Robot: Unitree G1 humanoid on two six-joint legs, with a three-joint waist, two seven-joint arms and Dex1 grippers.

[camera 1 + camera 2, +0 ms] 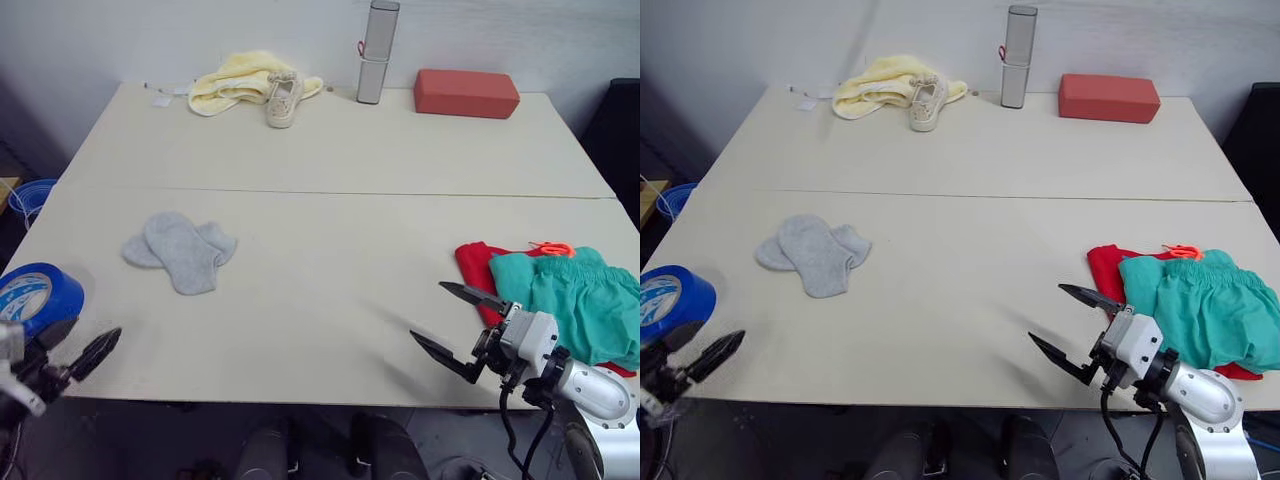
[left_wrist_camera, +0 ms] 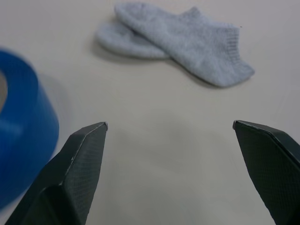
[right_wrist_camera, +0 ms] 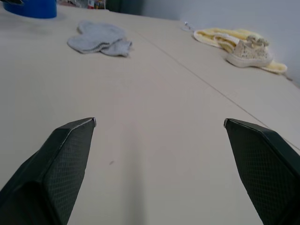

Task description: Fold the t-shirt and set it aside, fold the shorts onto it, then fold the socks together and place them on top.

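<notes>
Across the pale surface, the shorts lay on the t-shirt at four o'clock, the socks unfolded at nine o'clock, apparently next; both the left end effector and the right end effector gaped wide, empty.

A pale cream worktop, crossed by a thin seam from side to side, carries a scatter of objects along its far edge. A pale yellow cloth lies bunched at the far left, with a beige shoe resting against it. A tall clear square-sided container with a small red tag stands upright near the wall, and a red-brown block lies flat just beside it. A blue tape roll sits at the near left corner.
</notes>
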